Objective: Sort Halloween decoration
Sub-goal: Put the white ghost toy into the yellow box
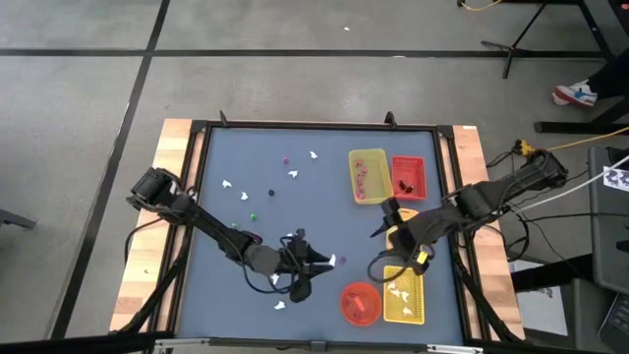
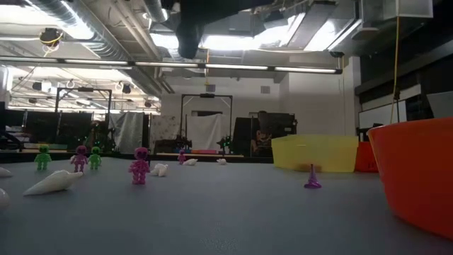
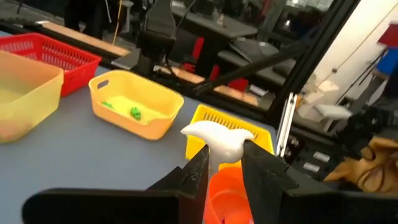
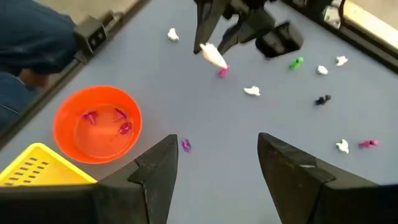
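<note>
My left gripper (image 3: 222, 163) pinching white ghost (image 3: 219, 138) above blue mat, my right gripper (image 4: 217, 163) wide, empty

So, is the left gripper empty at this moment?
No, the left gripper is closed on a white ghost piece, seen between its fingers.

The high view shows two arms, four trays, namely two yellow trays (image 1: 369, 177) (image 1: 405, 295), one red tray (image 1: 409, 177) and one orange tray (image 1: 403, 239), plus one round orange bowl (image 1: 361, 303) holding three pink pieces (image 4: 118, 121).
</note>
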### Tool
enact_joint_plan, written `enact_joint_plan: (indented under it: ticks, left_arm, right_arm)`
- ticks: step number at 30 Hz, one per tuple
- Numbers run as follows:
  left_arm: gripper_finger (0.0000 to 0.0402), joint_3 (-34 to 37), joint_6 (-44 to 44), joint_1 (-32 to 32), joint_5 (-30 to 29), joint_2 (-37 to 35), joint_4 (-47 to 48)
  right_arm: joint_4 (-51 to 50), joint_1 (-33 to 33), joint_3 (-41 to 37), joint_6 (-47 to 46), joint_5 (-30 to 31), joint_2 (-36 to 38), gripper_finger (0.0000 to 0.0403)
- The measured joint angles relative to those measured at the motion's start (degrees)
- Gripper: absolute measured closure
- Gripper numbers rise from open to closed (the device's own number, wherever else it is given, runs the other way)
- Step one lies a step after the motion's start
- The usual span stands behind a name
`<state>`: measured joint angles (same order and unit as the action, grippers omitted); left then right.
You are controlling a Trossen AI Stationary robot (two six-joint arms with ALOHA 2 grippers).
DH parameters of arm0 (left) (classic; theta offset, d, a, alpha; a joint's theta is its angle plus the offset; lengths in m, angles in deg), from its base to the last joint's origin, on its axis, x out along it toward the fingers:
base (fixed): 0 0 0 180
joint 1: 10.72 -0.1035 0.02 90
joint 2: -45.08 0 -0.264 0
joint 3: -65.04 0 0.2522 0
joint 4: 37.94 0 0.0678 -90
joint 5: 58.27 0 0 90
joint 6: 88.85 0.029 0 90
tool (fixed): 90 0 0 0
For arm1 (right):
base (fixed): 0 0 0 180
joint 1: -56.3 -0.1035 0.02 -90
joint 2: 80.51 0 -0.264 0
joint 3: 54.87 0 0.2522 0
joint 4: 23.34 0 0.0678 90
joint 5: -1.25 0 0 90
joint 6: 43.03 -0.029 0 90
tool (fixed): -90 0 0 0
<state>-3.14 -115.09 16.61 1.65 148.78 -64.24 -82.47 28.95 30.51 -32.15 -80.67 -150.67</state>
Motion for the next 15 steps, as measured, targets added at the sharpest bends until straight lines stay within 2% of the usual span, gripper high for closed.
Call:
enact_joint_plan:
  ticks: [6,15]
  left_arm:
    - [0.0327,-3.86,0.76,-1.14,1.32,1.57,0.49]
    - [0.0327,-17.13,12.67,-2.19,4.25,10.22,0.51]
  right_arm:
    - [0.06,0.00,0.00,-0.01,0.04,4.89,0.0182]
    - [-0.29,0.00,0.00,-0.03,0.04,8.94,0.0182]
